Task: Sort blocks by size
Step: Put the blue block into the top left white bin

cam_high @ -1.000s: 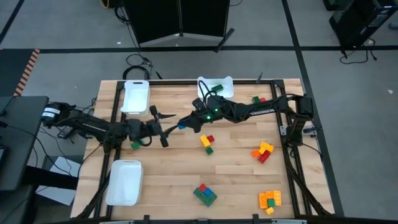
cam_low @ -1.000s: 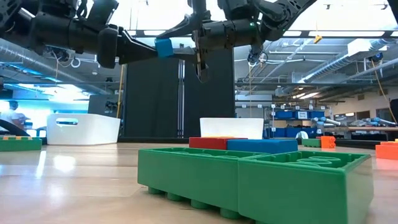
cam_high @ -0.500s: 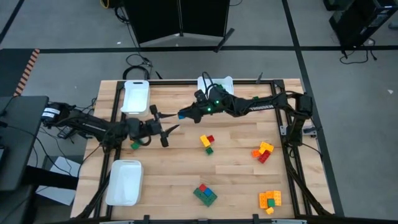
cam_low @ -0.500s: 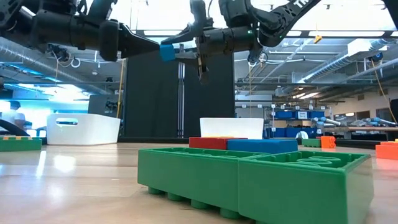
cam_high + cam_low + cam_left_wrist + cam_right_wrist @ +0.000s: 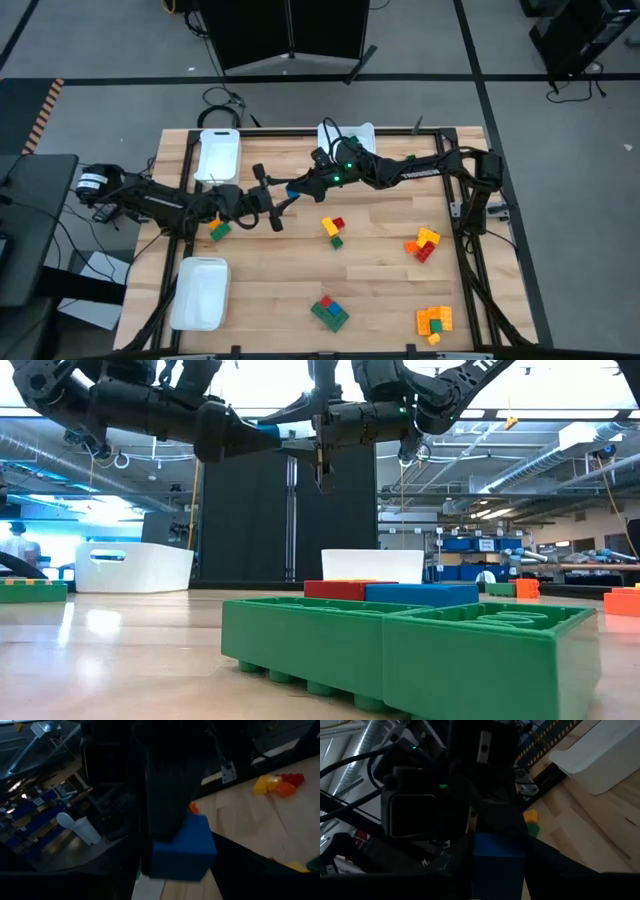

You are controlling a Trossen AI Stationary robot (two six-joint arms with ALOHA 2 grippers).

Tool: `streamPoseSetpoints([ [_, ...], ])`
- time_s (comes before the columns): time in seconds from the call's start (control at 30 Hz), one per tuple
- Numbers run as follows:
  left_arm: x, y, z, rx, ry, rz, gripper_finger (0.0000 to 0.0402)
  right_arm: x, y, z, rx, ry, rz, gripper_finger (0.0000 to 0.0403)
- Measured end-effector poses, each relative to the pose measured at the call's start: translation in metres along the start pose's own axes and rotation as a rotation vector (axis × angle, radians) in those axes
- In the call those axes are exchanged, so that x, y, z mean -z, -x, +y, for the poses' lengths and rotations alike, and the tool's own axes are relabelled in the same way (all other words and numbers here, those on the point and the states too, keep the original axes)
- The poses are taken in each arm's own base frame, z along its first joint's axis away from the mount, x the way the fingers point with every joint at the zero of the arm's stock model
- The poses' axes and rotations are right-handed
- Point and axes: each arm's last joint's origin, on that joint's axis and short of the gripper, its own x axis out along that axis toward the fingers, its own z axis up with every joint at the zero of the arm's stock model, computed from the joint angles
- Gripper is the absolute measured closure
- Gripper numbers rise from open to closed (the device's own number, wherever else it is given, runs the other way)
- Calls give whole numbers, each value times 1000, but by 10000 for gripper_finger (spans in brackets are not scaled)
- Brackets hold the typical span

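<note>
My right gripper (image 5: 297,186) is clamped on one small blue block (image 5: 182,847), held in the air above the middle of the table's far half, clear of the wooden table (image 5: 380,290). In the right wrist view the block sits squarely between my two dark fingers, and it looks about as wide as it is long, so I judge that no long axis governs the next grip. My left gripper (image 5: 268,198) stands just beside the block on its left-hand side, fingers spread apart and grasping nothing. The two tools face each other tip to tip, roughly along the table's width. The relation that matters: the block lies straight ahead of the left gripper and close to its open jaws, so a handover would call for the left fingers to close on the faces that the right fingers leave bare. I cannot tell whether the left fingers already flank the block. Below and to the right, a yellow, red and green cluster (image 5: 333,229) lies on the table, and a green and yellow piece (image 5: 217,229) lies under the left arm. Farther off are a white tray (image 5: 218,155) at the far left, another white tray (image 5: 200,292) at the near left, and orange clusters (image 5: 434,320) at the near right.
</note>
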Motion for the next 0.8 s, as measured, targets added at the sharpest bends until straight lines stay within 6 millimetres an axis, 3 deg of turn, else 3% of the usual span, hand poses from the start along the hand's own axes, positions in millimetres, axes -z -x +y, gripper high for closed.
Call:
streamPoseSetpoints([
  [0.33, 1, 0, 0, -2, 6, 11, 263, -1, 1, -2, 10, -14, -1, 251],
  [0.8, 2, 0, 0, -35, 21, 31, 254, -4, 2, -5, 19, -2, 2, 226],
])
